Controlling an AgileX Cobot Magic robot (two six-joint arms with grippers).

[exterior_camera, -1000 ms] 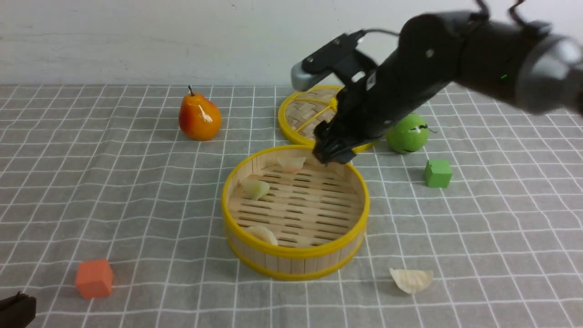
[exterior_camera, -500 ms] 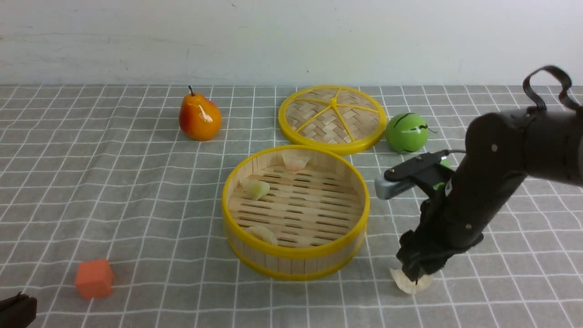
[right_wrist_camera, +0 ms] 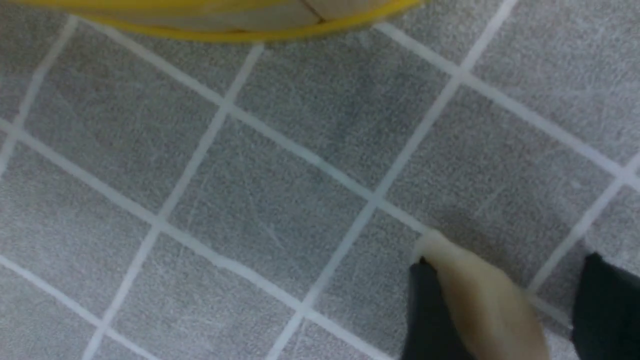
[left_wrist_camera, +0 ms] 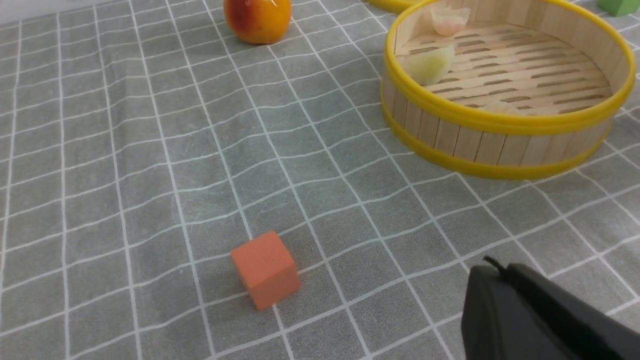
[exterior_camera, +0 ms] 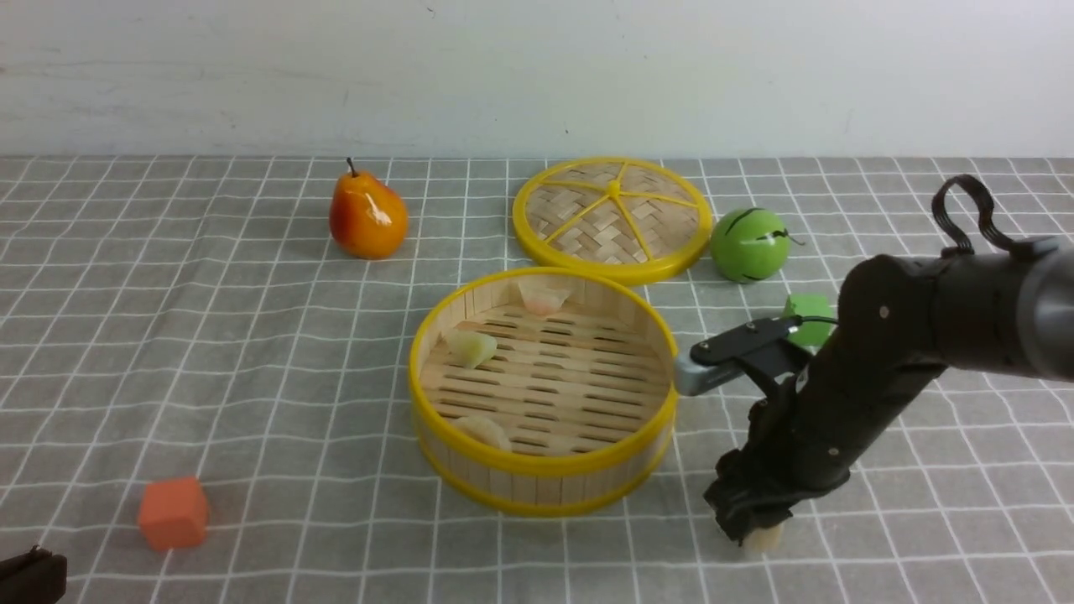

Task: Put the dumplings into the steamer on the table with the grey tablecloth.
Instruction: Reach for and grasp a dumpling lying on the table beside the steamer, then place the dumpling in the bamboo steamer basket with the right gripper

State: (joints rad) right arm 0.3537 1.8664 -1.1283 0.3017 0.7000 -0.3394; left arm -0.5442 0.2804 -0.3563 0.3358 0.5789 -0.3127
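— White wall (exterior_camera: 537,75) at the back, all plain. Below it the bench (exterior_camera: 923,210) is fully covered by the grey tablecloth (exterior_camera: 210,335). It has thin white lines that make squares, and a few small wrinkles.

— What is on it, seen from the front?

— The steamer (exterior_camera: 545,482) stands in the middle. Inside lie a pink dumpling (exterior_camera: 544,295) at the far wall, a green dumpling (exterior_camera: 470,347) on the left side and a white dumpling (exterior_camera: 485,432) by the near wall. The lid (exterior_camera: 612,218) lies flat behind the steamer, with a green ball (exterior_camera: 749,245) just beside it on the right. A pear (exterior_camera: 367,216) stands far back on the left. A green cube (exterior_camera: 810,306) peeks out from behind the right arm (exterior_camera: 923,335). An orange cube (exterior_camera: 173,512) sits near the front left.

— And the fourth one?

— The last dumpling (exterior_camera: 765,538) lies on the cloth, right of the steamer and near the front. The right claw (exterior_camera: 738,524) is down over it.

— The left wrist view?

— It shows the orange cube on the squares with the steamer beyond it. Only one dark bit of the left claw (left_wrist_camera: 540,315) shows, so I cannot tell if it is apart or together.

— The right wrist view?

— It is blurry. Two dark fingers (right_wrist_camera: 425,320) stand apart with the last dumpling between them. It touches one finger, and there is a little gap to the other. The steamer's yellow bottom rim is near.
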